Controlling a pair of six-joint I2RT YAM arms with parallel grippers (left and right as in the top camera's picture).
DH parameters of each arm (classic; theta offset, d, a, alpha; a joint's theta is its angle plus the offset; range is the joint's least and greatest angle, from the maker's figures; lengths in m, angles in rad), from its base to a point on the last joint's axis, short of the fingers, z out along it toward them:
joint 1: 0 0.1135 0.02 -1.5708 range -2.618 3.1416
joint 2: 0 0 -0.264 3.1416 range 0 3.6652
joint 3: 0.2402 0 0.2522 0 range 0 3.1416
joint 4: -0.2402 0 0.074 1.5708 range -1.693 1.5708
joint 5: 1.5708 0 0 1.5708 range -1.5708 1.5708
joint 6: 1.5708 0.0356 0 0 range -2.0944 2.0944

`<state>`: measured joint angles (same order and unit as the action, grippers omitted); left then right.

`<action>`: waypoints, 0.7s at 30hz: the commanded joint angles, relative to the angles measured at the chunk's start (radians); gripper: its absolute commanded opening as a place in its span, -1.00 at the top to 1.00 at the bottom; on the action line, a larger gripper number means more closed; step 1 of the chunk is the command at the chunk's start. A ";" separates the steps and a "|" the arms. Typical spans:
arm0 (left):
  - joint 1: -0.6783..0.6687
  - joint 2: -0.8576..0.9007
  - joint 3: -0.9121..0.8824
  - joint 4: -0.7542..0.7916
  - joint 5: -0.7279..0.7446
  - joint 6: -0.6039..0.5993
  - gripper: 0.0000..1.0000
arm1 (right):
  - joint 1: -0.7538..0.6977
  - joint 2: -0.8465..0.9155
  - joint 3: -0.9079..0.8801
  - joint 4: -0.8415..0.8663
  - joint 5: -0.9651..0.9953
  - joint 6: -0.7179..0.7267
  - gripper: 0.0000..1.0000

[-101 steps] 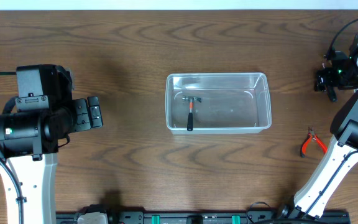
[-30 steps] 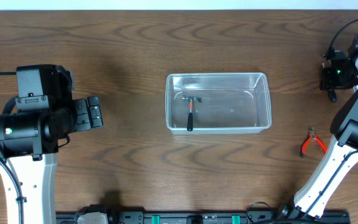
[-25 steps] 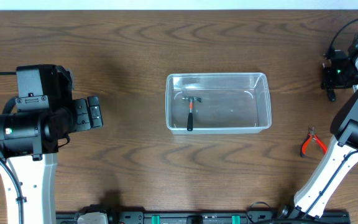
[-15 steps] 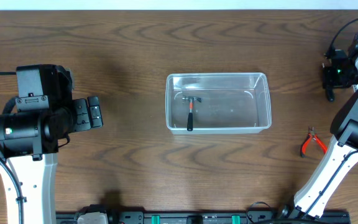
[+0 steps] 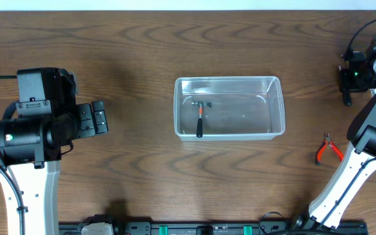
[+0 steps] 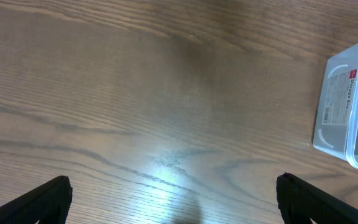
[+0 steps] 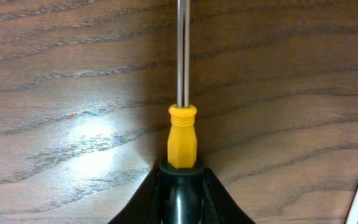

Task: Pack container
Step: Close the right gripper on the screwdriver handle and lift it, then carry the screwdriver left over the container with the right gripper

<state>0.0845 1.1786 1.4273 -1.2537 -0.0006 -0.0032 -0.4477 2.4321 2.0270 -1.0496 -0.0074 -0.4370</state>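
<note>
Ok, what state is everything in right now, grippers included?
container: upright, no lid, hammer inside.
hammer: lying flat in the container's left end.
pliers: on the table, outside the container, untouched.
screwdriver: handle between the right gripper's fingers.
right gripper: shut on the screwdriver.
left gripper: open, empty.

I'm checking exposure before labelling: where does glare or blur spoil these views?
Left wrist: a bright sheen on the table, slightly soft; the container is cut off by the frame edge. Right wrist: glare on the wood left of the screwdriver, whose yellow collar is sharp; the right pincer is dark. Overhead: even light, crisp, faint reflections on the container walls.
</note>
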 commanded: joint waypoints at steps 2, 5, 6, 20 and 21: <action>0.005 0.005 0.003 -0.003 -0.008 -0.009 -0.96 | 0.011 0.010 0.029 -0.022 0.000 0.018 0.74; 0.005 0.005 0.003 -0.003 -0.008 -0.010 -0.96 | 0.026 0.010 0.079 -0.054 -0.001 0.018 0.76; 0.005 0.005 0.003 -0.003 -0.008 -0.010 -0.96 | 0.031 0.010 0.095 -0.065 0.000 0.017 0.75; 0.005 0.005 0.003 -0.003 -0.008 -0.010 -0.96 | 0.182 0.010 0.522 -0.299 -0.035 0.013 0.78; 0.005 0.005 0.003 -0.003 -0.008 -0.010 -0.96 | 0.201 0.009 0.548 -0.314 -0.035 0.009 0.78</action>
<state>0.0845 1.1786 1.4273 -1.2537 -0.0006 -0.0032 -0.2985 2.4416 2.5050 -1.3430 -0.0154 -0.4335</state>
